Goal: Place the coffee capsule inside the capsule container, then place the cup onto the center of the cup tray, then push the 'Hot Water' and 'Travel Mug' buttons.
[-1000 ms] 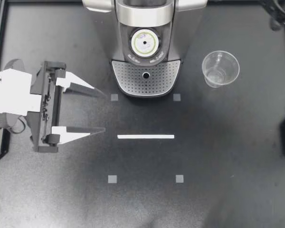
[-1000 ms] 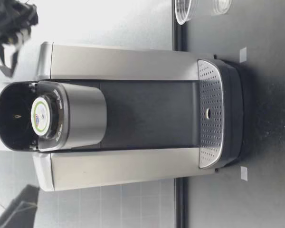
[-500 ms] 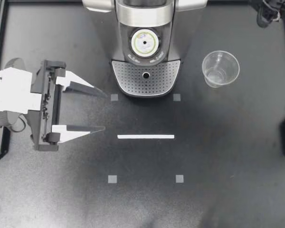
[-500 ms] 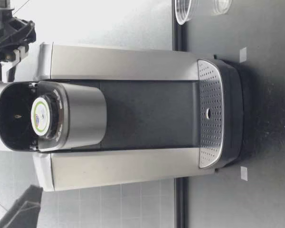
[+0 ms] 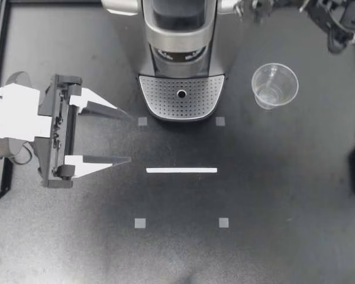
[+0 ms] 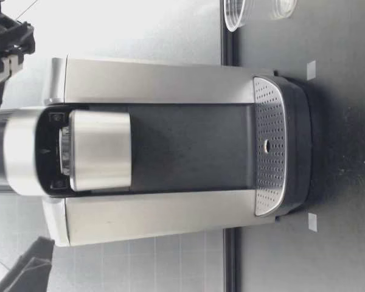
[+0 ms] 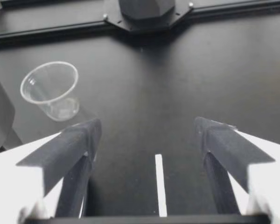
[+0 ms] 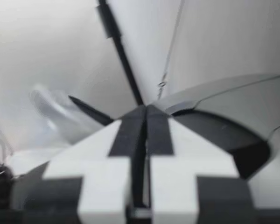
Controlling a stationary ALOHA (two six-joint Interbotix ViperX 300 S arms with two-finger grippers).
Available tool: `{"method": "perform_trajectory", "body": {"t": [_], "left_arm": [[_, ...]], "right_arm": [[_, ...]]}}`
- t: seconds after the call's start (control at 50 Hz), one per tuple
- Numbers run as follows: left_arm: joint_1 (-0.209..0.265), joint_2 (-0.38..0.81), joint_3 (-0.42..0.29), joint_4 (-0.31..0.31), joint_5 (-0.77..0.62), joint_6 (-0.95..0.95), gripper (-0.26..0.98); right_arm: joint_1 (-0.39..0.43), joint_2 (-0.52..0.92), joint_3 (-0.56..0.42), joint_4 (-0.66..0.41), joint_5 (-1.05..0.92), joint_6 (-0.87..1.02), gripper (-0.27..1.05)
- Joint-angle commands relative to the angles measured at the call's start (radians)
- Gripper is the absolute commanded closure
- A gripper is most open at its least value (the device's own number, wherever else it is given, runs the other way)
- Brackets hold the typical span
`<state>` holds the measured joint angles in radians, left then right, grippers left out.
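The capsule shows in no view: the machine's (image 5: 180,41) lid (image 5: 180,21) is coming down over its holder. My right pincer (image 5: 252,8) is hard to make out from above, a dark tangle at the worktop's (image 5: 284,195) far edge beside the machine's rear corner, with the rest of that arm cut off. In its own wrist view the right pincer (image 8: 144,112) is clenched on nothing, fingers pressed flat together, with a blurred grey curve of the machine (image 8: 224,98) just ahead. At table height a dark arm part sits up by the machine's (image 6: 170,146) top, half out of view.

My left pincer (image 5: 129,139) lies level at the near left of the worktop, pointing toward the middle, released and wide, with nothing between its fingers. Its wrist view shows the left pincer (image 7: 147,125) the same way, with bare worktop between the tips.

The cup (image 5: 274,86) stands upright and empty beside the machine, apart from the tray (image 5: 181,97), which carries nothing. From the left wrist the cup (image 7: 51,91) sits ahead, off to one side. At table height only part of its rim (image 6: 237,12) and its base show.

A white strip (image 5: 181,170) lies in front of the tray, with small grey squares (image 5: 142,122) around it — nothing stands between cup and tray.
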<state>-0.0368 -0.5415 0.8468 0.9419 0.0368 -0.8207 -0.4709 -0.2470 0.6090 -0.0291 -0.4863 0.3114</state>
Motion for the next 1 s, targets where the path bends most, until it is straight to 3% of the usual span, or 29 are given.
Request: {"method": "perform_trajectory", "body": {"t": [0.0,0.76,0.98], "left_arm": [[0.003,-0.012,-0.017,-0.002,-0.009,0.0,0.03],[0.003,-0.009,-0.014,-0.005,-0.026,-0.002,0.03],[0.003,-0.003,-0.006,-0.006,-0.029,-0.002,0.03]], "right_arm": [[0.049,-0.014,0.0,-0.005,-0.006,0.005,0.66],[0.097,-0.06,0.121,-0.003,0.003,0.063,0.66],[0.095,-0.175,0.173,0.009,0.018,0.1,0.66]]}}
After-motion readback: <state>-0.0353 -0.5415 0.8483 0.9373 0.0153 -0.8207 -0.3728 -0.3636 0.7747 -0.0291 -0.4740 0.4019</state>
